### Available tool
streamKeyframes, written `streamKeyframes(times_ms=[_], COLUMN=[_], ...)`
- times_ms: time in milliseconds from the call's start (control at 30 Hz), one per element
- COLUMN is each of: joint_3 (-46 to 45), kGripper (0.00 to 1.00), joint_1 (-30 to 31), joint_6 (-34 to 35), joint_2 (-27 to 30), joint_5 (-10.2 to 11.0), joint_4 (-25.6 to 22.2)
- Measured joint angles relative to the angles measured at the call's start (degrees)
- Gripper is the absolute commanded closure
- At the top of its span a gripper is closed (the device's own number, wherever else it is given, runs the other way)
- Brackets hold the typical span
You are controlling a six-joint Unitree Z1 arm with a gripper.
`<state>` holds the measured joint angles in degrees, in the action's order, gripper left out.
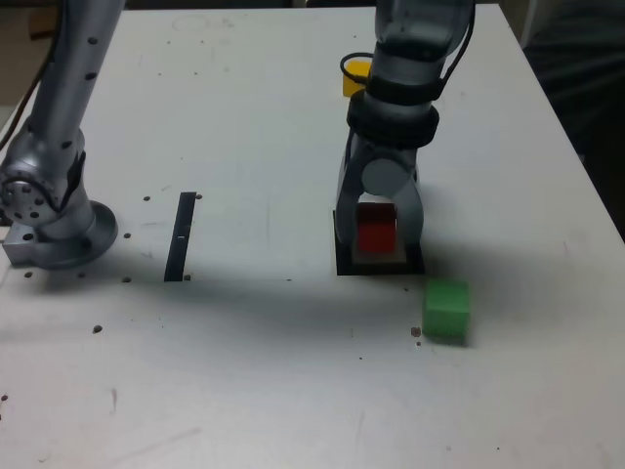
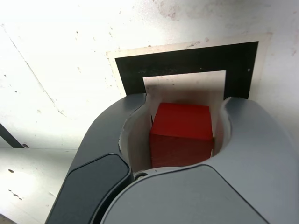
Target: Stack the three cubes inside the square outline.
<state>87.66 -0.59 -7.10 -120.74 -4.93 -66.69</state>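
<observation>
Red cube (image 2: pixel 181 133) inside the square outline (image 2: pixel 187 63), yellow cube (image 1: pixel 356 76) half hidden behind the arm.
Fingers (image 2: pixel 126 126) slightly parted around the red cube; contact unclear.

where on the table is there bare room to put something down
Widest bare patch: the near table, below the strip and left of the green cube in the exterior view. Also between strip and outline. Crowded: the outline, with the red cube between the fingers, and the yellow cube behind.

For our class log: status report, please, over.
Jaws around red cube, grip unclear. Cube sits inside square outline. Green cube, yellow cube wait apart. Nothing blocking.
</observation>
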Motion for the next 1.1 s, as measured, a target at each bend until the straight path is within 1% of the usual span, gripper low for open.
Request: streamKeyframes(times_ms=[367, 567, 700, 867, 967, 1100], joint_3=[-0.8, -2.4, -3.7, -3.9, -3.6, -2.4], kGripper=[0.01, 0.01, 0.01, 0.01, 0.01, 0.01], joint_1=[0.0, -0.2, -1.6, -5.3, -8.4, -12.7], joint_6=[0.0, -0.1, -0.1, -1.5, -5.1, -12.1], joint_2=[0.0, 3.3, 5.4, 8.4, 8.7, 9.2], joint_5=[0.0, 1.3, 3.5, 7.3, 9.5, 12.5], joint_4=[0.3, 0.6, -0.1, -3.7, -5.1, -5.6])
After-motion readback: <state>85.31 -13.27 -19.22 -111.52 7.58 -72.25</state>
